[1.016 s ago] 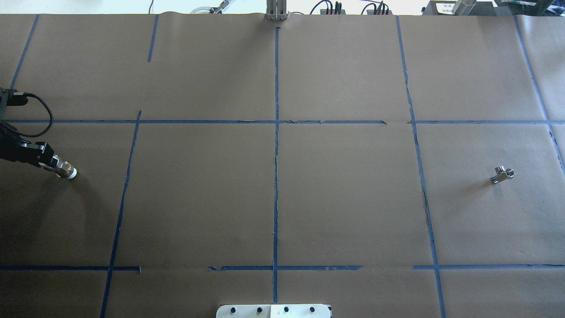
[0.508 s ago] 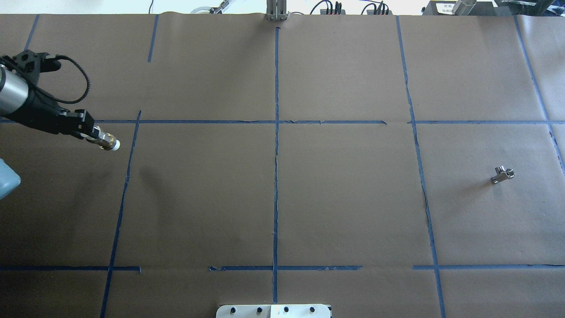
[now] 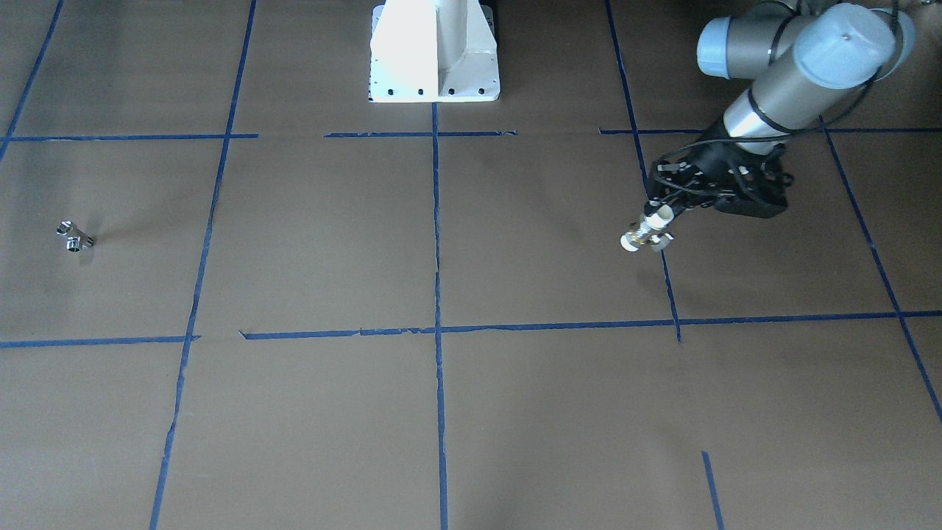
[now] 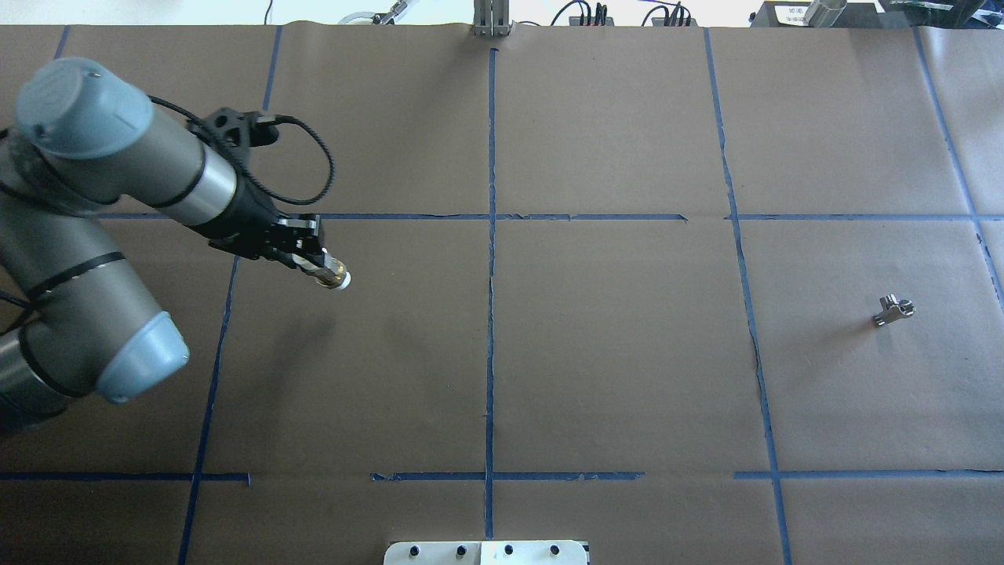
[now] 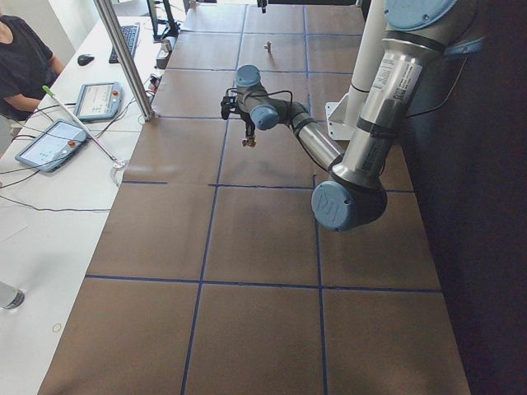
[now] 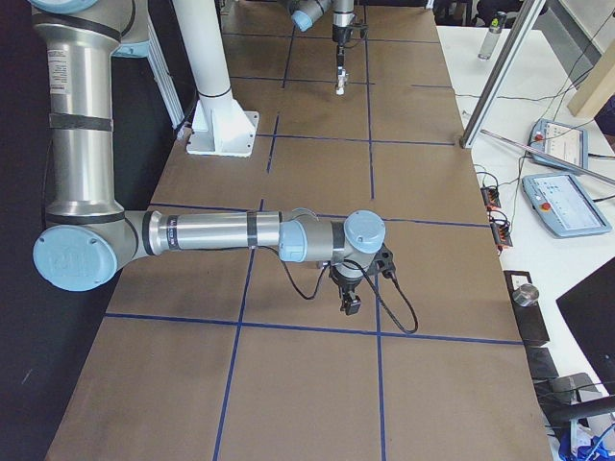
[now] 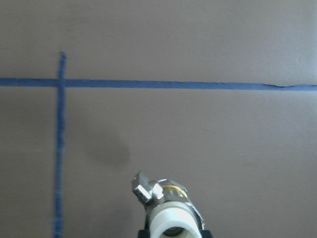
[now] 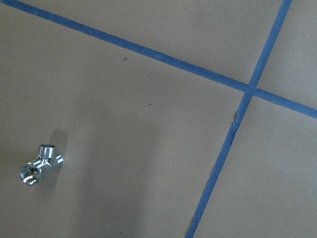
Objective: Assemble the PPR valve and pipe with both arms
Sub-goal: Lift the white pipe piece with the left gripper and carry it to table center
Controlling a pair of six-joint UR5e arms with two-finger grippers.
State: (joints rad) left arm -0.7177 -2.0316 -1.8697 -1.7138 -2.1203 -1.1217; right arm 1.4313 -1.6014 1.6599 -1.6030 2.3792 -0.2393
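The left gripper [image 4: 316, 259] is clenched on the PPR valve [image 4: 336, 276], which is held clear of the table with its white end pointed outward. Within the last second the valve has been carried from the left edge of the brown paper [image 4: 612, 353] rightward across a blue tape line [image 4: 226, 314], toward the centre. The pipe [image 4: 893, 310] has not been moved: it lies on the paper far to the right, well apart from the valve. The right gripper [image 6: 352, 305] is seen only from the side, and whether it is open cannot be told. The pipe is judged not yet picked up, so the joining has yet to be done.
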